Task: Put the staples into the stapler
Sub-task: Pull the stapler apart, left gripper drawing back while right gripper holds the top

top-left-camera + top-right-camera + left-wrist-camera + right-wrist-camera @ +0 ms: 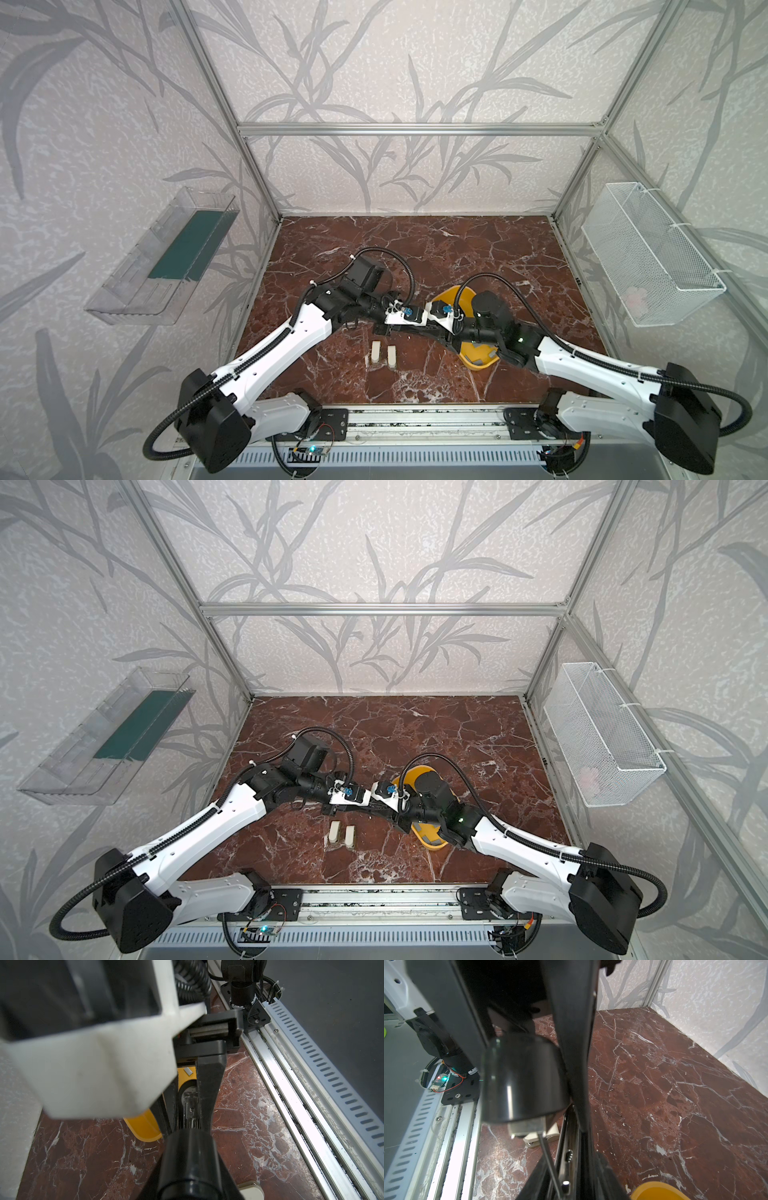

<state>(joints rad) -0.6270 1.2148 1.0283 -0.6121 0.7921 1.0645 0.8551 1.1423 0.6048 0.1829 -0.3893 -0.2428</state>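
Note:
The long black stapler [411, 330] hangs well above the marble floor between my two arms, which meet at the middle in both top views. My left gripper [191, 1180] is shut on its black rounded body [191, 1167]. My right gripper [571, 1180] is closing on the exposed metal staple channel [571, 1157], with a thin spring rod beside it. The stapler's rounded head with the silver tip [527, 1126] shows in the right wrist view. A small silver strip of staples [188, 1071] lies in the yellow tray [478, 361] under my right arm.
Two cream blocks [376, 352] [391, 355] stand on the floor just in front of the grippers. A white wire basket [648, 257] hangs on the right wall and a clear bin [166, 257] on the left wall. An aluminium rail [415, 424] runs along the front edge.

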